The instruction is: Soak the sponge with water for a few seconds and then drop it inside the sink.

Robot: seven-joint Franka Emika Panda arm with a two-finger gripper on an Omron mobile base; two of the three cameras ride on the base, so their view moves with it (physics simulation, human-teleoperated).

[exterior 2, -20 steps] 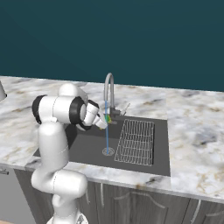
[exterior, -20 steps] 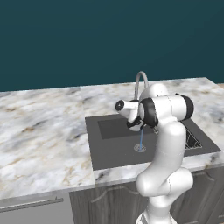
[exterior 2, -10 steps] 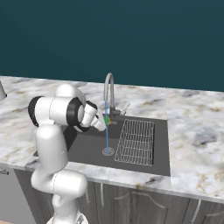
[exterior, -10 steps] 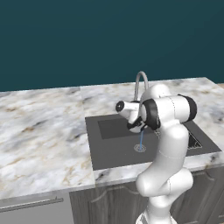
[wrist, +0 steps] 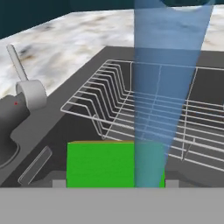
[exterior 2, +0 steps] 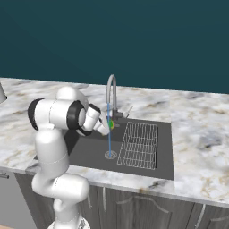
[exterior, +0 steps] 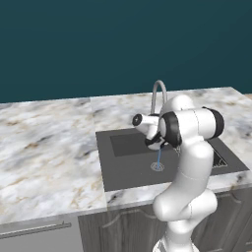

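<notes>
My gripper (exterior 2: 108, 125) is shut on the green sponge (exterior 2: 110, 125), held over the dark grey sink (exterior 2: 89, 150) right under the spout of the curved grey faucet (exterior 2: 110, 91). The pale-blue water (exterior 2: 108, 141) falls past the sponge to the round drain (exterior 2: 110, 154). In the hand view the sponge (wrist: 100, 164) sits between my finger tips with a thin orange edge on top, and the water (wrist: 164, 87) passes over its right part. From the left, my gripper (exterior: 153, 142) hangs over the sink (exterior: 123, 170), with the water (exterior: 158, 156) running down to the drain (exterior: 157, 167).
A wire mesh rack (exterior 2: 139, 144) lies in the right half of the basin, also seen close ahead as the rack (wrist: 144, 111) in the hand view. The faucet base and lever (wrist: 26, 94) stand at the left there. Marble counter (exterior: 47, 152) surrounds the sink.
The arm has shifted slightly; the sponge stays held in the stream under the spout.
</notes>
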